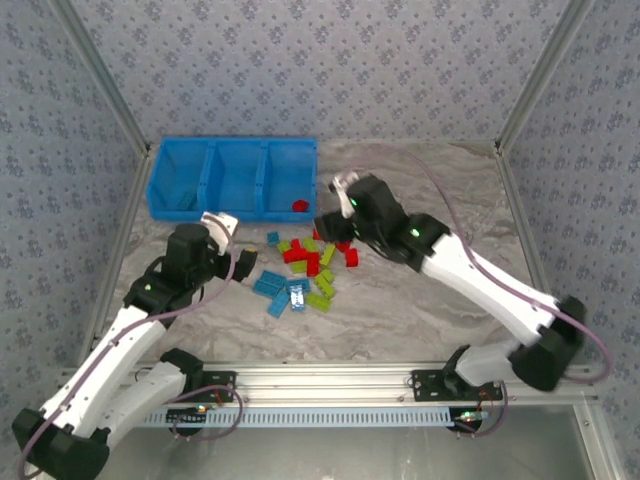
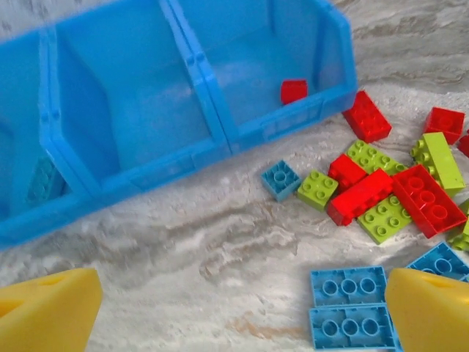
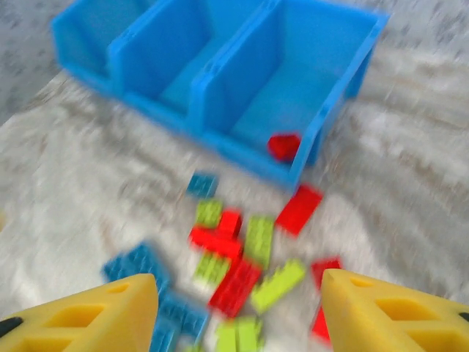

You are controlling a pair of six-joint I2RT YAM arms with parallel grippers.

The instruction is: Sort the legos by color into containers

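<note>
The containers are one blue bin tray (image 1: pixel 232 152) with three compartments at the back left. One red lego (image 1: pixel 300 206) lies in its right compartment, also seen as the red lego (image 2: pixel 294 91) and blurred as the red lego (image 3: pixel 284 145). A pile of red, lime green and light blue legos (image 1: pixel 305 265) lies on the table in front of the bin. My left gripper (image 1: pixel 243 262) hovers at the pile's left edge, open and empty (image 2: pixel 242 315), beside two overturned blue bricks (image 2: pixel 348 286). My right gripper (image 1: pixel 328 226) hangs open and empty (image 3: pixel 238 315) over the pile's far side.
The marble-patterned table top (image 1: pixel 420 300) stretches bare to the right of the pile. Patterned walls and metal frame posts (image 1: pixel 530 90) close in the back and sides. An aluminium rail (image 1: pixel 330 385) runs along the near edge.
</note>
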